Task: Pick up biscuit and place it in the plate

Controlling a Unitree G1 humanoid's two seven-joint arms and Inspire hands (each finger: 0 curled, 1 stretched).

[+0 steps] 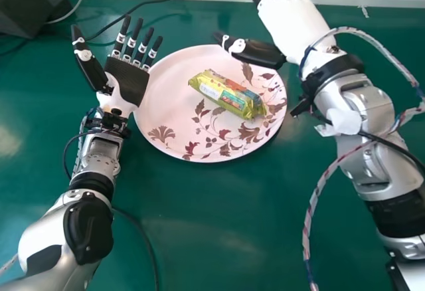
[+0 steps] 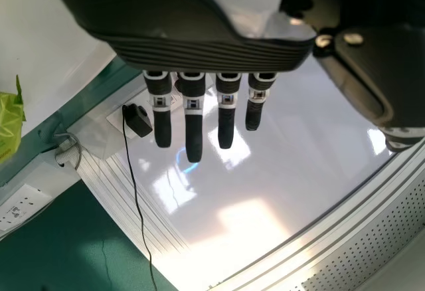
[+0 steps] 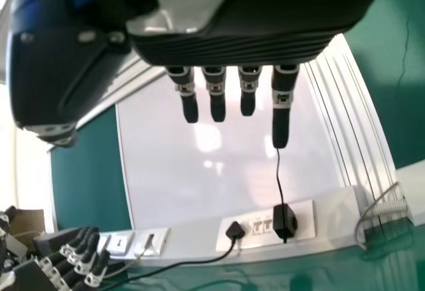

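Lying on your plate: the biscuit.
Your left hand and right hand have straight, wide fingers.

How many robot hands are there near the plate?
2. The left robot hand is at the left side of the pink flowered plate, and the right robot hand is by its far right edge.

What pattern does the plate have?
The plate is pale pink with reddish-brown leaves and flowers on thin curling stems; it shows best in the head view.
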